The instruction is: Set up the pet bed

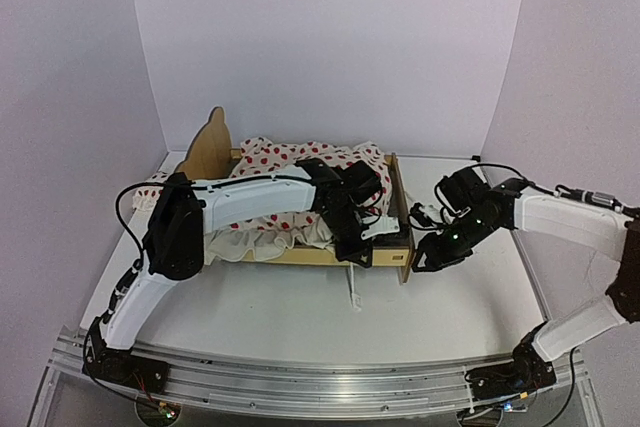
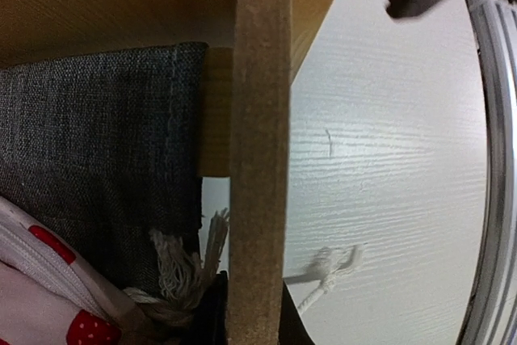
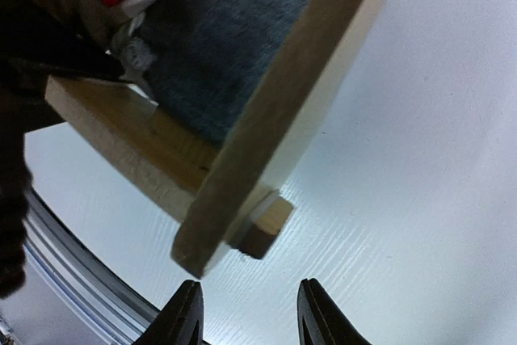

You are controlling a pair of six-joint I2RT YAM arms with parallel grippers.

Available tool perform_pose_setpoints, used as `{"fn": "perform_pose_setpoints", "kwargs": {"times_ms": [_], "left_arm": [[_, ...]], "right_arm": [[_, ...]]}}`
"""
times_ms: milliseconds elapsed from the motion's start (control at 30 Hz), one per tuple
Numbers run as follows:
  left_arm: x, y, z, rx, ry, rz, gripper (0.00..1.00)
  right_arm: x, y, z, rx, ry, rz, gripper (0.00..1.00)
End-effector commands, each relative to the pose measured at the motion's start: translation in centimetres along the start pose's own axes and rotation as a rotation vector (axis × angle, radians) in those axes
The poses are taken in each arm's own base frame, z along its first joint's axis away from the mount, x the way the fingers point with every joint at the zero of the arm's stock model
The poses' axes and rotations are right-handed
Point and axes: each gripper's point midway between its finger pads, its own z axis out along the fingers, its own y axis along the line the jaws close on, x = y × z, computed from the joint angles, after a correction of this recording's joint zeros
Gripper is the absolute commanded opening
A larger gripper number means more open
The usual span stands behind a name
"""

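As you look down from the top camera, the small light plywood pet bed sits mid-way across the white surface. Its scalloped headboard is at the 9 o'clock end and its footboard at 3 o'clock. A white red-dotted ruffled blanket lies heaped across it. Your left gripper reaches over the blanket to the bed's near rail, toward 5 o'clock. Your right gripper hangs just beside the footboard's near corner, at its 3 o'clock.

In the left wrist view, the rail's raw edge runs from 12 to 6 o'clock. Dark fingers press against both its faces at 6 o'clock, so this gripper is pinching the bed's rail. The dark grey felt base fills 9 o'clock, with blanket at 7 o'clock and frayed white tassels beside the rail.

In the right wrist view, the right gripper's tips stand spread at 6 o'clock over bare surface, with nothing between them. They are apart from the bed's corner and its small wooden foot block, which sit toward 12 o'clock of them.
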Motion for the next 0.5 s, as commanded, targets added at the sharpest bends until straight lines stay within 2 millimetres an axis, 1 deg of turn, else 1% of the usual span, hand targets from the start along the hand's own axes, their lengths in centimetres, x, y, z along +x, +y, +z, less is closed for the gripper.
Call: {"fn": "perform_pose_setpoints", "kwargs": {"times_ms": [0,33,67,167,233,300,333,400,467], "left_arm": [[-5.9,-2.2,-9.5,0.044,-0.168,-0.106,0.00],[-6.6,-2.5,-11.0,0.058,-0.208,-0.108,0.00],[-7.5,-3.0,-12.9,0.066,-0.258,-0.099,0.00],[-8.9,-3.5,-16.0,0.051,-0.345,-0.069,0.00],[-9.7,-3.8,-17.6,0.040,-0.390,-0.054,0.00],[-10.7,-4.0,-19.1,0.045,-0.431,-0.044,0.00],[-11.1,-4.3,-19.9,0.058,-0.453,-0.037,0.00],[-11.7,-4.7,-21.3,0.066,-0.487,-0.015,0.00],[-11.6,-5.0,-22.3,0.064,-0.499,0.003,0.00]], "right_arm": [[-2.1,4.0,-3.0,-0.200,-0.255,-0.176,0.42],[-2.0,4.5,-3.5,-0.224,-0.291,-0.220,0.42],[-1.8,4.9,-3.8,-0.240,-0.318,-0.259,0.42],[-1.5,6.0,-5.4,-0.281,-0.410,-0.351,0.41],[-1.4,6.7,-6.1,-0.317,-0.480,-0.400,0.41],[-2.1,7.7,-7.1,-0.357,-0.580,-0.444,0.41],[-2.1,8.0,-7.1,-0.368,-0.607,-0.452,0.41],[-2.8,7.9,-7.4,-0.357,-0.659,-0.444,0.41],[-3.1,7.7,-7.7,-0.346,-0.681,-0.423,0.41]]}}
